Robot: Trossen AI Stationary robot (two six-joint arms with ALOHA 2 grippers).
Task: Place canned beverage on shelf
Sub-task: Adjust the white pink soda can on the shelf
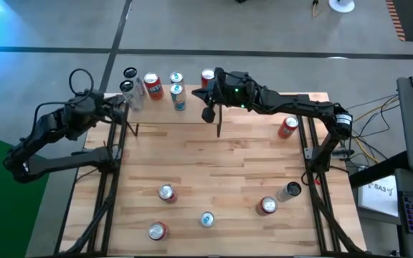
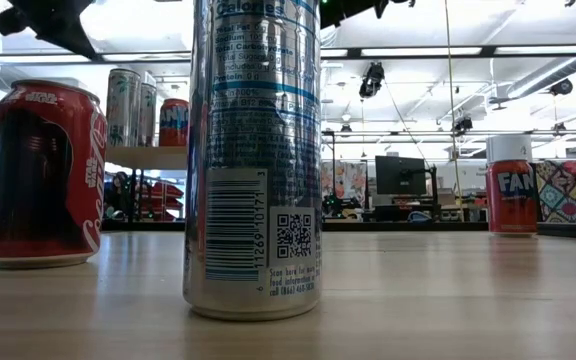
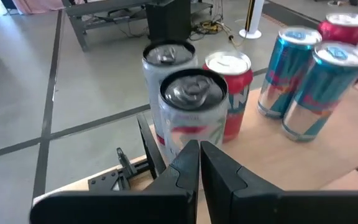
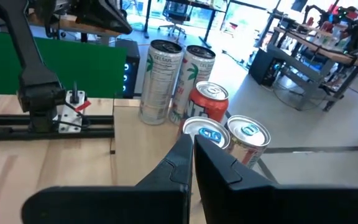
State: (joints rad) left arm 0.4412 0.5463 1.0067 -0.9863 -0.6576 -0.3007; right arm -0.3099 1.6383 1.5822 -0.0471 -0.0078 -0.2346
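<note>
While both jaws sit closed, neither holds any can.

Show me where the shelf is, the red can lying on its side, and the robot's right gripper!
shelf (image 1: 192, 115): high view, bare wood of its board.
red can on its side (image 1: 287, 127): high view, middle of its body.
right gripper (image 1: 209, 113): high view, at its shut fingertips.

The shelf (image 1: 192, 107), a light wood board on thin black uprights at my table's far edge, carries 6 upright cans (image 1: 153, 85); 6 more cans (image 1: 166, 193) stand on the table.
</note>
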